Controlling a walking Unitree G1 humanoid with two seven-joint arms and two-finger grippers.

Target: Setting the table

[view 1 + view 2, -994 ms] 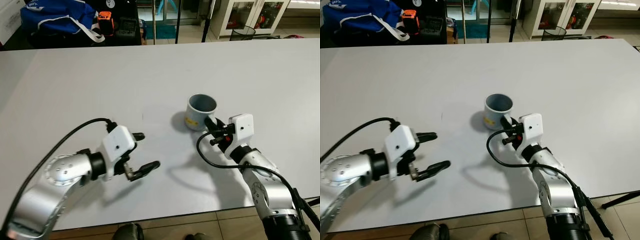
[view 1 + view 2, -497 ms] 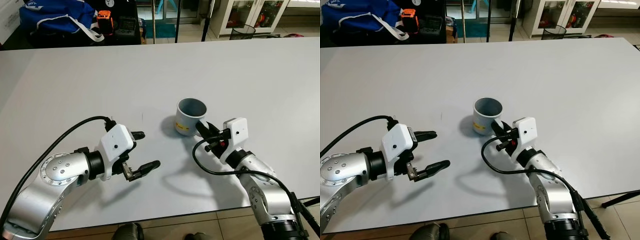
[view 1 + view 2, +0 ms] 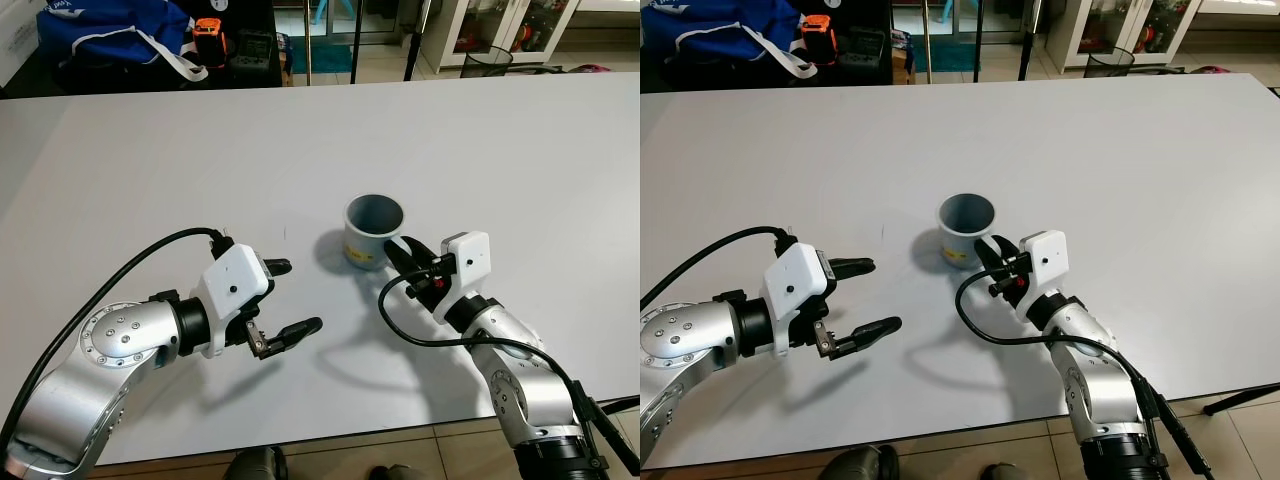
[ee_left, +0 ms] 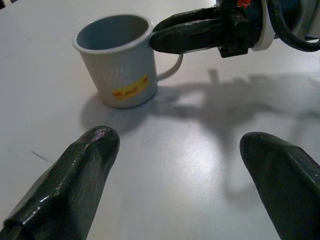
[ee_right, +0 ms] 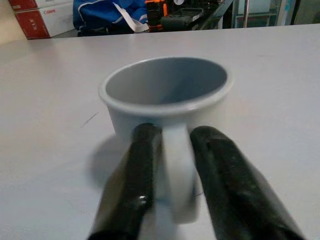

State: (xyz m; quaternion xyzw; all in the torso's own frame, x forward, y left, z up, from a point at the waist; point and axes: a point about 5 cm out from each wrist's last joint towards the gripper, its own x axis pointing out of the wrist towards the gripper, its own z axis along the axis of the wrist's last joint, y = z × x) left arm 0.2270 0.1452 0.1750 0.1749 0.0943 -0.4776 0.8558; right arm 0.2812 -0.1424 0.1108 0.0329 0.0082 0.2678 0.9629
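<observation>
A grey enamel mug (image 3: pixel 372 230) with a yellow label stands upright on the white table (image 3: pixel 300 150), near the middle. My right gripper (image 3: pixel 401 256) reaches it from the near right and is shut on the mug's handle (image 5: pixel 176 165), one black finger on each side. The mug (image 4: pixel 118 65) rests on the table surface. My left gripper (image 3: pixel 286 298) hovers open to the mug's near left, a hand's width away, with nothing between its fingers (image 4: pixel 75 185).
A blue bag (image 3: pixel 110 30) and an orange device (image 3: pixel 209 38) sit on dark furniture beyond the table's far edge. A black wire bin (image 3: pixel 485 62) and a glass cabinet (image 3: pixel 500 20) stand at the far right. Bare tabletop surrounds the mug.
My right gripper has slid the mug leftward across the table. The left gripper has stayed about where it was, still open.
</observation>
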